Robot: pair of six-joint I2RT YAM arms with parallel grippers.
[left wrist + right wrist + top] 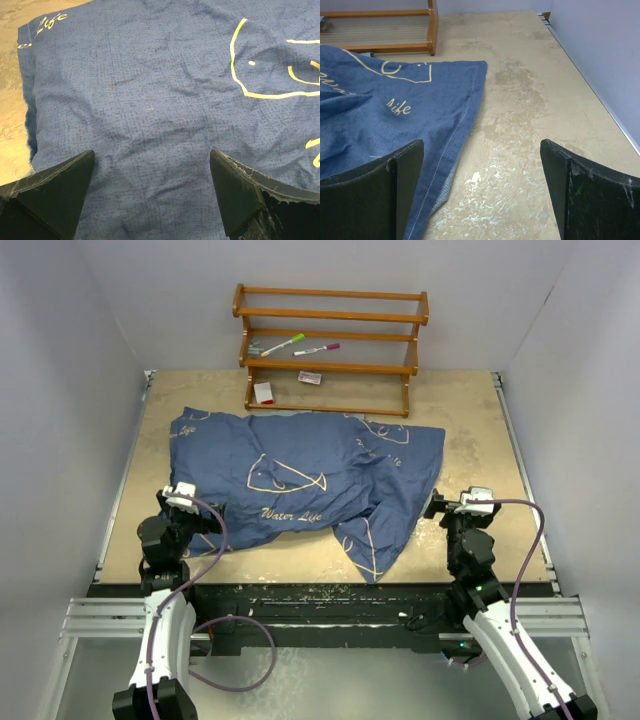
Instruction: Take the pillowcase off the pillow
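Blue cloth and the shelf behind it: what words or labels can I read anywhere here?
"Water Life": cream script on the pillowcase.
"Life": also near its corners, in both wrist views.
Small cards on the wooden rack: too small to read.

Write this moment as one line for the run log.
pillowcase: crumpled on table, not gripped | pillow: not visible | left gripper: open, above pillowcase | right gripper: open, above table at pillowcase edge
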